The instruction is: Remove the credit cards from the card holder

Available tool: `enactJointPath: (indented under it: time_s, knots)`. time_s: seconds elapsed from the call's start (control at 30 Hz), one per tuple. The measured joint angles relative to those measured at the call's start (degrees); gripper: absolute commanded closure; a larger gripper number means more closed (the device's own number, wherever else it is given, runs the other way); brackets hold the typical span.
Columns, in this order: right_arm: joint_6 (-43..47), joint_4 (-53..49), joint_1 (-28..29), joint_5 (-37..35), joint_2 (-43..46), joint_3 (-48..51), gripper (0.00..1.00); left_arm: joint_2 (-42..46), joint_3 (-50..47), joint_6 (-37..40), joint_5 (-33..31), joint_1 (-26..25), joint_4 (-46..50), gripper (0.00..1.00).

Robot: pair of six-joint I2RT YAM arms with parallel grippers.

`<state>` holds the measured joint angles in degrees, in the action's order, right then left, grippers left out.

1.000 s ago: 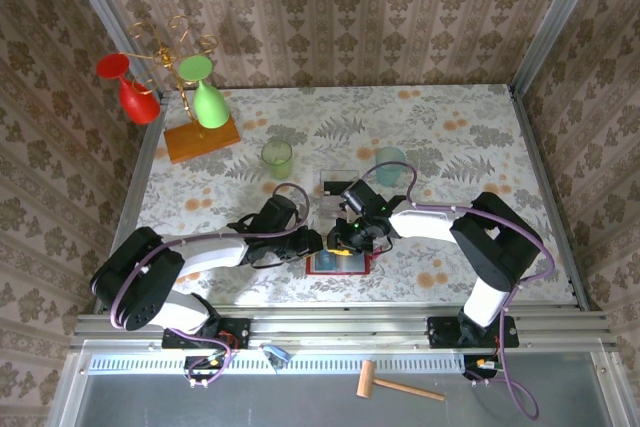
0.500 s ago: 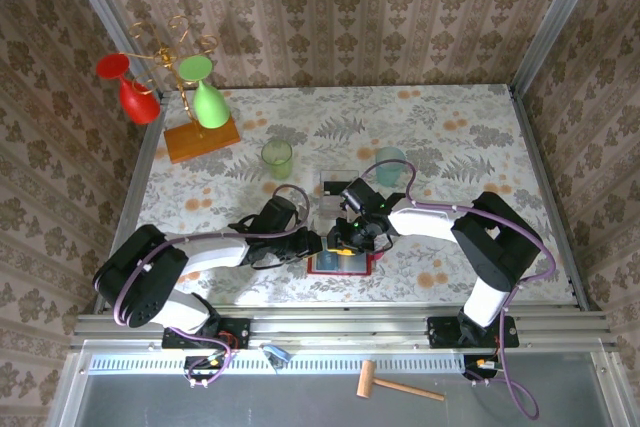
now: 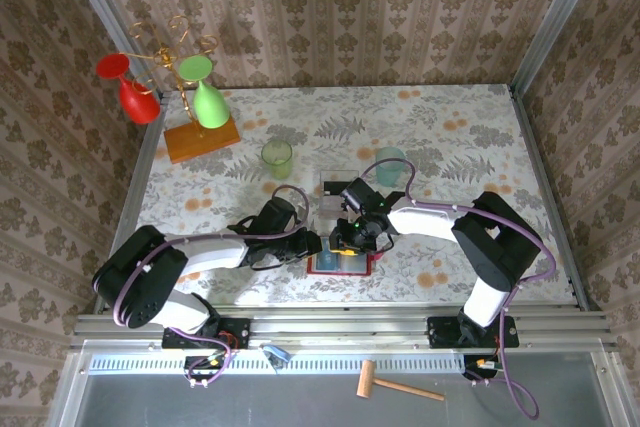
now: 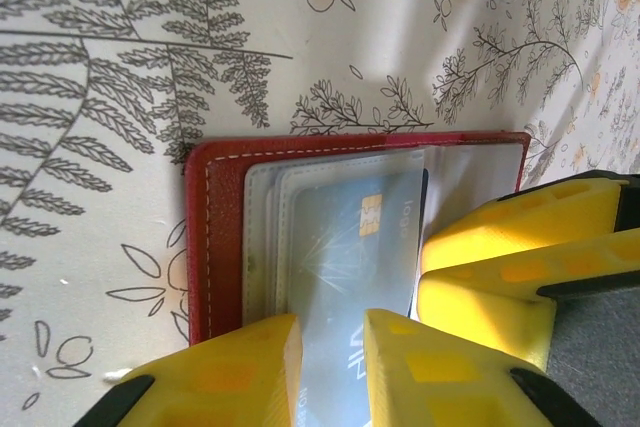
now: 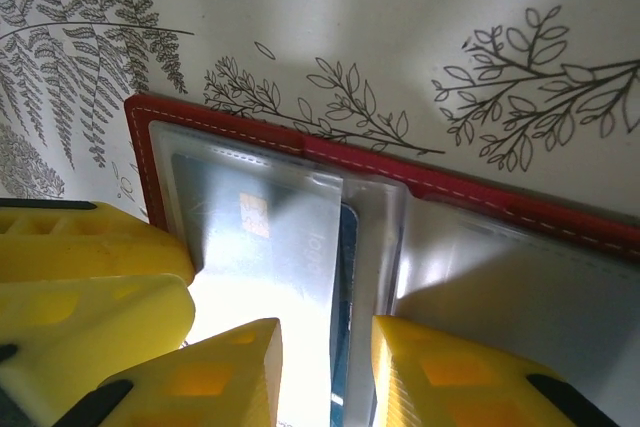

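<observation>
Card holder [image 4: 215,237], near edge of table [image 3: 480,127]: blue credit card [image 4: 350,247] pocketed. Left gripper [image 4: 328,322], right gripper [image 5: 325,332] narrowly parted astride it, clasping nothing evident. Next we pinch, slide out.

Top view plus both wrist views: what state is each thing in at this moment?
card holder, open, flat on the table.
blue card, inside a clear pocket.
left gripper, jaws slightly apart over the blue card.
right gripper, jaws slightly apart over the card holder.
green cup, upright.
pale blue cup, upright.
red glass, hanging upside down.
green glass, hanging upside down.
</observation>
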<state>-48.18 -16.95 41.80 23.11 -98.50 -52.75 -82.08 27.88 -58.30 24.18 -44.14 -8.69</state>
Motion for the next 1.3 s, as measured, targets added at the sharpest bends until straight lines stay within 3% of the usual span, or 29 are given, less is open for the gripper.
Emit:
enactJointPath:
  time_s: [0.37,1.3]
  knots:
    - [-0.2,0.7,0.0,0.3,0.9,-0.1,0.72,4.2,-0.6,0.0,-1.2,1.3,4.2,0.71]
    - [-1.9,5.0,0.1,2.7,0.9,1.4,0.72,3.9,-1.1,0.0,-0.9,1.9,4.6,0.71]
